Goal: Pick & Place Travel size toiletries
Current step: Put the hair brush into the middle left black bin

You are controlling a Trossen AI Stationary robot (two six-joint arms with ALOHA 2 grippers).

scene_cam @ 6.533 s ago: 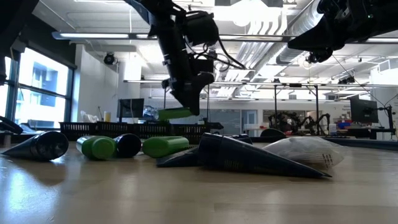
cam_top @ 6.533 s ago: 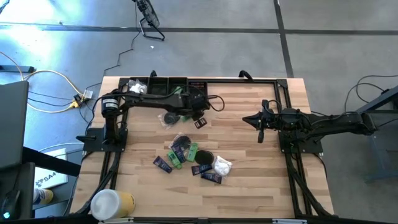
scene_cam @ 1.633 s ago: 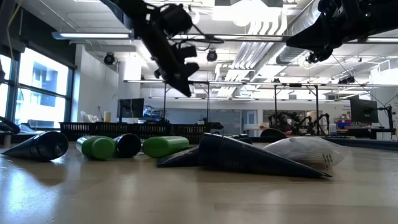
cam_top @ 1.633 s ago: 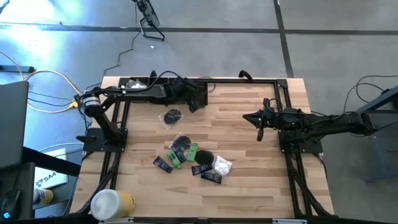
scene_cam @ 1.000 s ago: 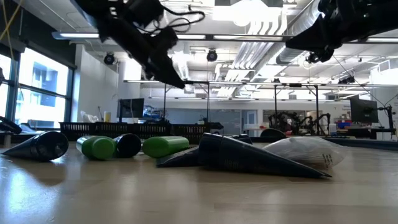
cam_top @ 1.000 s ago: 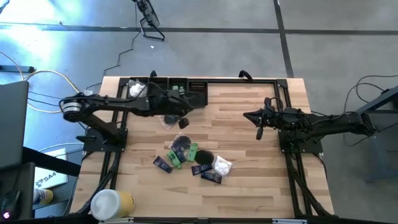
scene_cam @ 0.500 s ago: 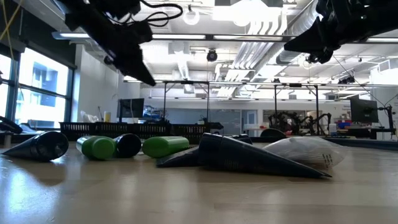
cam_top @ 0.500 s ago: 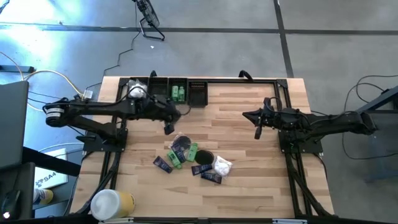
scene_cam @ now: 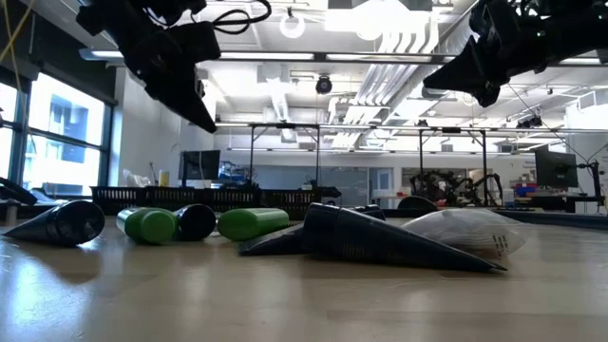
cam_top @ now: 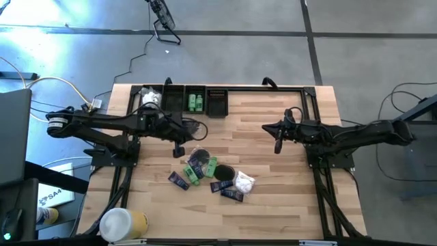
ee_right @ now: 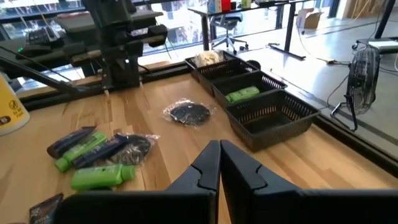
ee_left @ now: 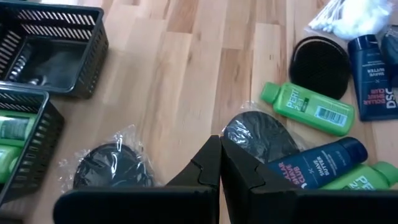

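Four basket compartments [cam_top: 217, 102], two closed grippers [cam_top: 179, 148], two white packets [cam_top: 244, 182]

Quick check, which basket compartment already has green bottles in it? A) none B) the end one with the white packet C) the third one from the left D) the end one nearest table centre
C: in the high view the green bottles lie in the third-from-left compartment of the black basket.

Travel toiletries, loose lot at table centre.
Green bottles [cam_top: 210, 166], dark sachets [cam_top: 179, 180], black discs [cam_top: 224, 172] and a white packet [cam_top: 244, 182] lying flat; one wrapped disc [ee_left: 112, 168] apart at 11 o'clock.
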